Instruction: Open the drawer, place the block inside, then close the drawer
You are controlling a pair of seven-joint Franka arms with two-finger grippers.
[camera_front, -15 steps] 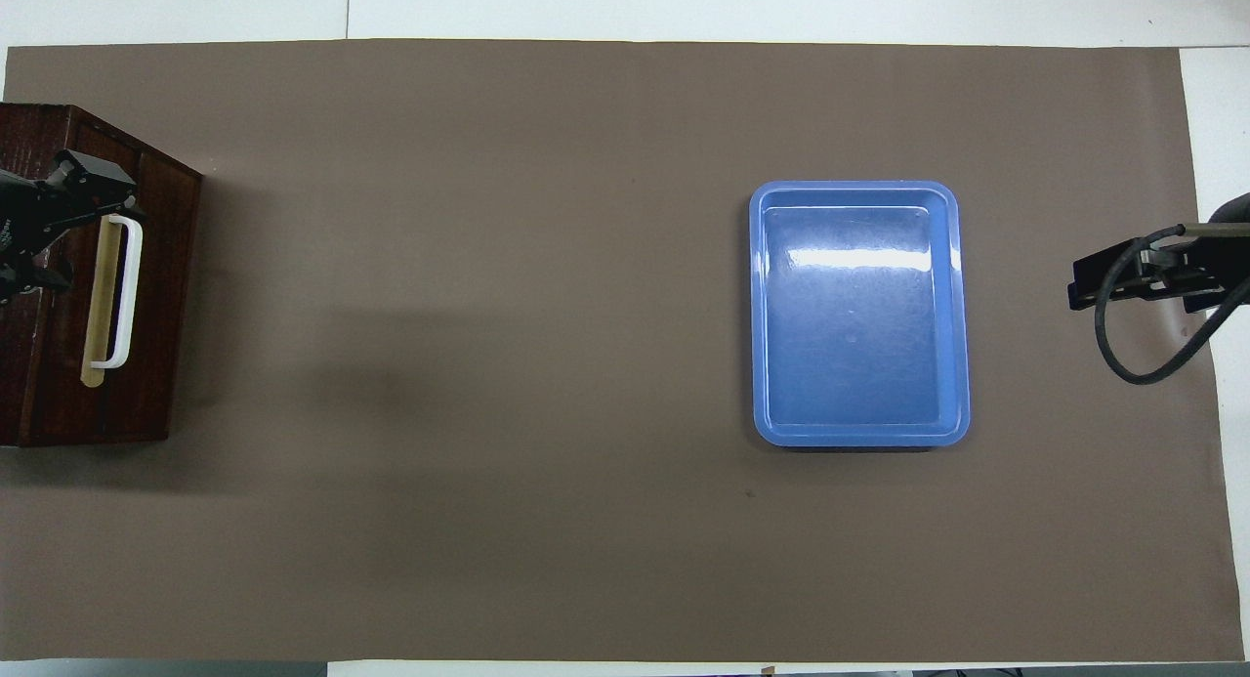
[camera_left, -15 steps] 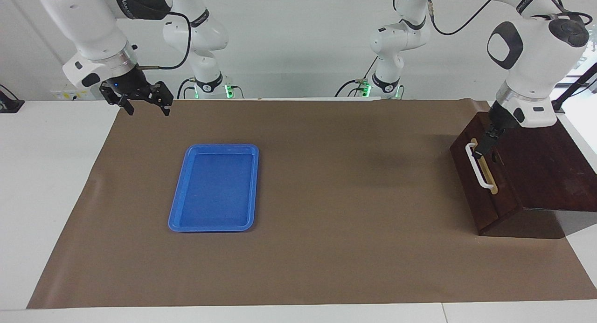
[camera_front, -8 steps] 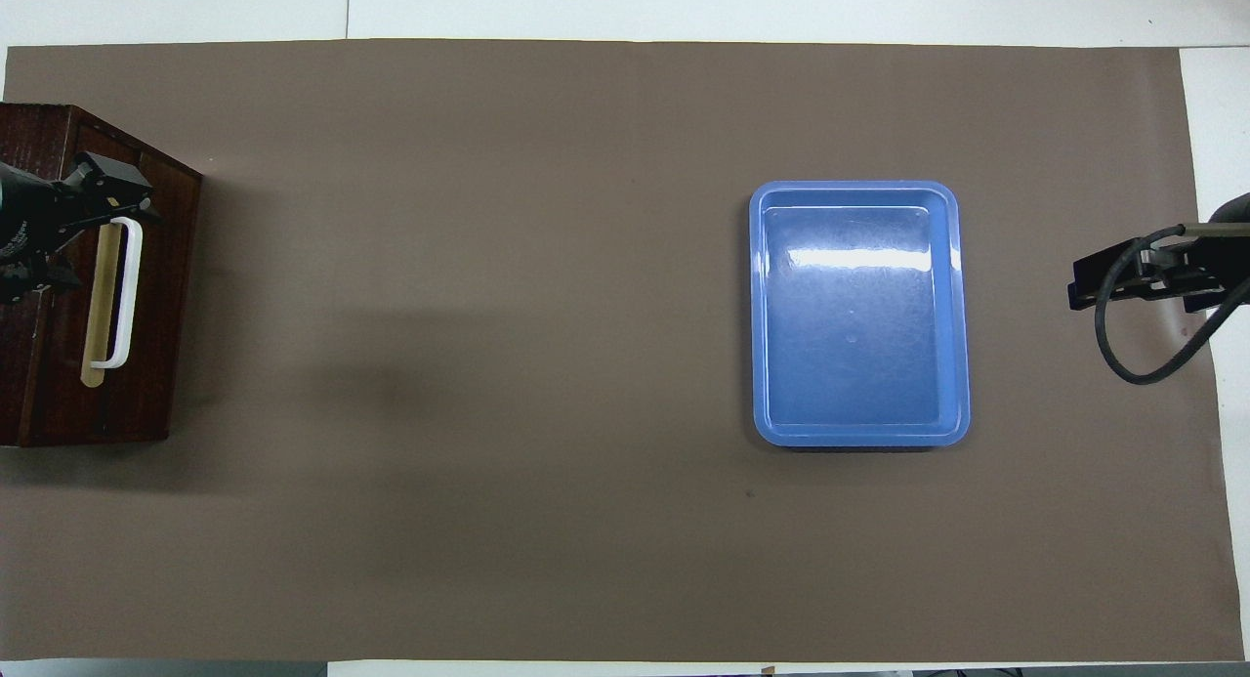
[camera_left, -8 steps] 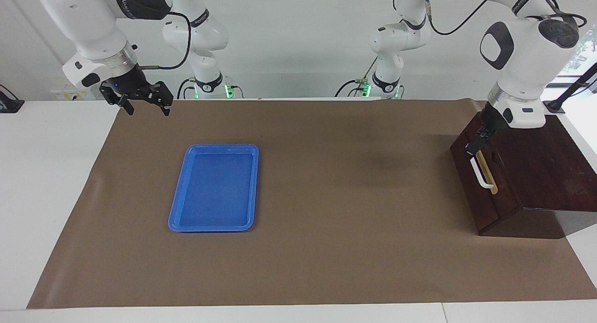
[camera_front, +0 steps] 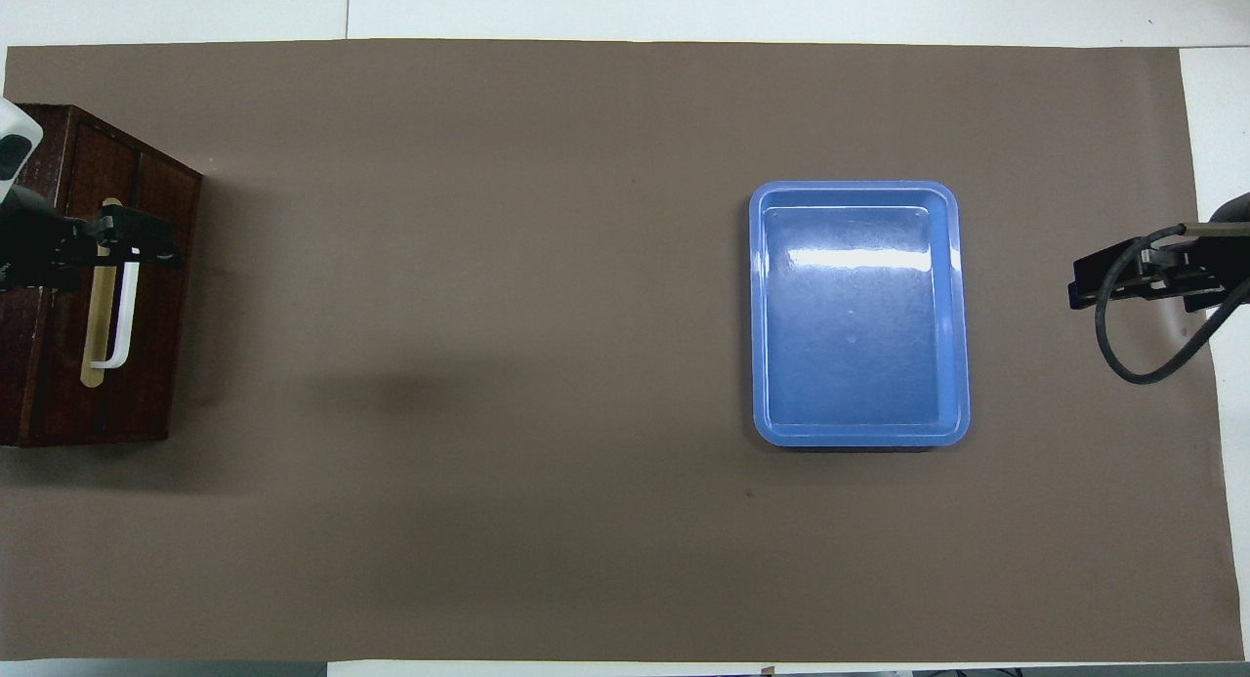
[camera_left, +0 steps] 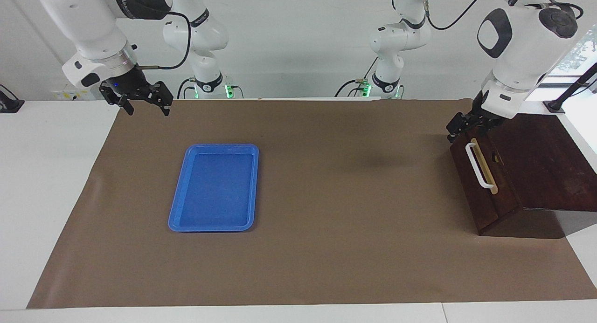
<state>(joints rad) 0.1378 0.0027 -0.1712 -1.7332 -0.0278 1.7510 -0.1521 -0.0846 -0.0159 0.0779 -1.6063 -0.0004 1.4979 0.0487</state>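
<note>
One dark wooden box (camera_left: 536, 160) with one drawer (camera_left: 482, 185), bearing one white bar handle (camera_left: 476, 166) on one tan strip (camera_left: 486, 170). One blue tray (camera_left: 215, 188). One brown mat (camera_left: 326, 220) on one white table (camera_left: 46, 174). Two robot arms, each with one gripper: left gripper (camera_left: 459, 126), right gripper (camera_left: 145, 104).

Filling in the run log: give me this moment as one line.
drawer: shut | block: not visible | left gripper: open, over handle end | right gripper: open, waiting | tray: empty
</note>
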